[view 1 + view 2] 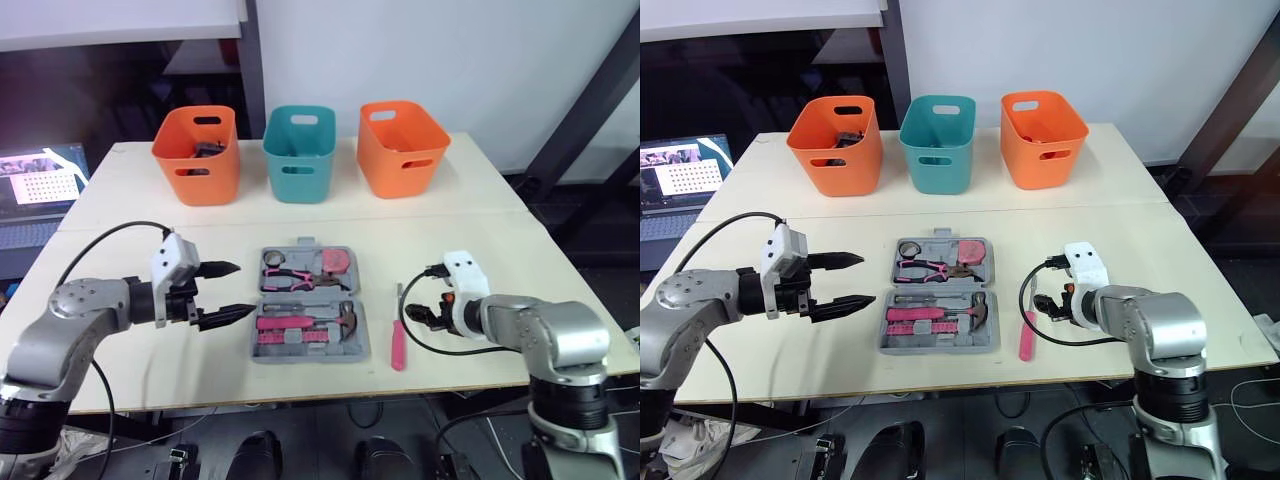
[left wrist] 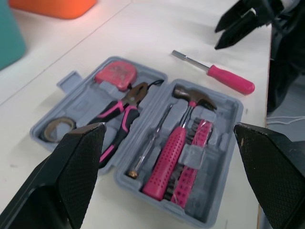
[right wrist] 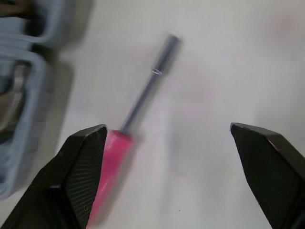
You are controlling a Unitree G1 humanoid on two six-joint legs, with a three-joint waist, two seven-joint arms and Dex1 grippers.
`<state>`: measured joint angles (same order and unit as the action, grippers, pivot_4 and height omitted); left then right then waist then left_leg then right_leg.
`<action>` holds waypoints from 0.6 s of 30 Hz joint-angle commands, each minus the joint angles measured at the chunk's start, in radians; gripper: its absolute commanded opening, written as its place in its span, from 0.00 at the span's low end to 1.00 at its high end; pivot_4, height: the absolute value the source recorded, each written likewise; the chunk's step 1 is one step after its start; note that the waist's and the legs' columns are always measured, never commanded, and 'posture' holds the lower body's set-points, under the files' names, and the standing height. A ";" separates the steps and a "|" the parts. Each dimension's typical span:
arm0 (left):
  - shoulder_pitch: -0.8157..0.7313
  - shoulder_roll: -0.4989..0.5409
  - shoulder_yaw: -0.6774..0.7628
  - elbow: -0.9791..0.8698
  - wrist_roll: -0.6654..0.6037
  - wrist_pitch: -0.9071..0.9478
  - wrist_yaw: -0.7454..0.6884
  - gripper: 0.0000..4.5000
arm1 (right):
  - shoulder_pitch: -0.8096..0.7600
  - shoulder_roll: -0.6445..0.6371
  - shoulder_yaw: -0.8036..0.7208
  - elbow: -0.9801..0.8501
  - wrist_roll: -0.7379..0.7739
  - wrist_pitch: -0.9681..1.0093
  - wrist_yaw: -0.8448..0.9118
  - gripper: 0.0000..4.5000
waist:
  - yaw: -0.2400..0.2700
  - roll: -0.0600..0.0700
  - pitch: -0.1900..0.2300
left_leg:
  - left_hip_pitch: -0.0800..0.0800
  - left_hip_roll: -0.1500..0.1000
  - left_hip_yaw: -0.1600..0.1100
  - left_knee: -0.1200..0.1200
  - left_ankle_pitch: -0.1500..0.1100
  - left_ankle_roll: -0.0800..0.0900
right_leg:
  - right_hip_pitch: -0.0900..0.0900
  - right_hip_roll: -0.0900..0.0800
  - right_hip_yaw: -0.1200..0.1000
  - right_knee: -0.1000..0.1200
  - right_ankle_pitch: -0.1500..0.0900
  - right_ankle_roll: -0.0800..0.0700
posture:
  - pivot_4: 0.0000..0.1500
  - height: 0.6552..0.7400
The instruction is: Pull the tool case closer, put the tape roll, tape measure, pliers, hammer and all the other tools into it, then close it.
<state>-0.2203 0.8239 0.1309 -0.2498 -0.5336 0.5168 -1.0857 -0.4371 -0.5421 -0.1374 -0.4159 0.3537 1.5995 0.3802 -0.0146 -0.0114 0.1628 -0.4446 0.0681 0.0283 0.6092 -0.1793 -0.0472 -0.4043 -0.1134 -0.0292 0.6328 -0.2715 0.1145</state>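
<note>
The tool case [image 1: 308, 318] lies open and flat on the table [image 1: 500, 250], in the lower centre of the left eye view. Its upper half holds the tape roll [image 1: 271, 258] at the left, the pliers [image 1: 285, 276] in the middle and the pink tape measure [image 1: 336, 262] at the right. Its lower half holds the hammer [image 1: 345, 318], with its pink handle pointing left, beside other pink-handled pieces. A pink screwdriver [image 1: 398, 345] lies on the table just right of the case, apart from it, with its metal shaft pointing toward the top of the frame. The left gripper [image 1: 246, 288] hovers at the lower left, just beside the case's left edge. Its two black fingers are spread wide and point toward the case, holding nothing and touching nothing. The right gripper [image 3: 167, 126] sits at the lower right, just beside the screwdriver, and its fingers [image 3: 81, 167] are also spread wide with the screwdriver's metal shaft showing between them. In the right wrist view the pink handle runs close by one finger, and whether the two touch cannot be told. Along the top of the frame stand an orange basket [image 1: 197, 152], a teal basket [image 1: 299, 152] and a second orange basket [image 1: 402, 147], well apart from the case.
</note>
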 commanded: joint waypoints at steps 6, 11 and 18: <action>0.014 0.003 0.017 0.007 0.003 -0.051 -0.011 1.00 | -0.041 -0.489 0.354 -0.003 -0.153 -0.839 0.486 0.99 | 0.001 0.001 0.001 | 0.000 0.000 0.000 -0.001 0.000 0.000 | 0.000 0.000 0.000 -0.001 -0.001 0.000 | 1.00 1.00; 0.032 -0.004 0.035 0.013 0.000 -0.075 0.000 1.00 | -0.176 -0.588 0.589 0.231 -0.343 -1.359 0.915 0.99 | -0.004 -0.001 0.004 | 0.000 0.000 0.001 0.001 0.000 0.000 | 0.001 0.000 0.000 -0.002 -0.001 0.001 | 1.00 1.00; 0.100 0.007 0.079 -0.017 -0.014 -0.083 0.007 1.00 | -0.349 -0.429 0.752 0.534 -0.608 -1.812 0.985 0.99 | -0.006 -0.001 0.004 | 0.001 0.000 0.002 0.000 0.000 0.000 | -0.001 -0.001 0.000 -0.001 0.001 0.002 | 1.00 1.00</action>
<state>-0.1281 0.8177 0.1697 -0.2374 -0.5342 0.4501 -1.0804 -0.7597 -0.9849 0.6007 0.0819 -0.2013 -0.1101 1.3581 -0.0203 -0.0125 0.1671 -0.4438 0.0683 0.0306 0.6093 -0.1794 -0.0474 -0.4056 -0.1139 -0.0288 0.6320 -0.2696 0.1189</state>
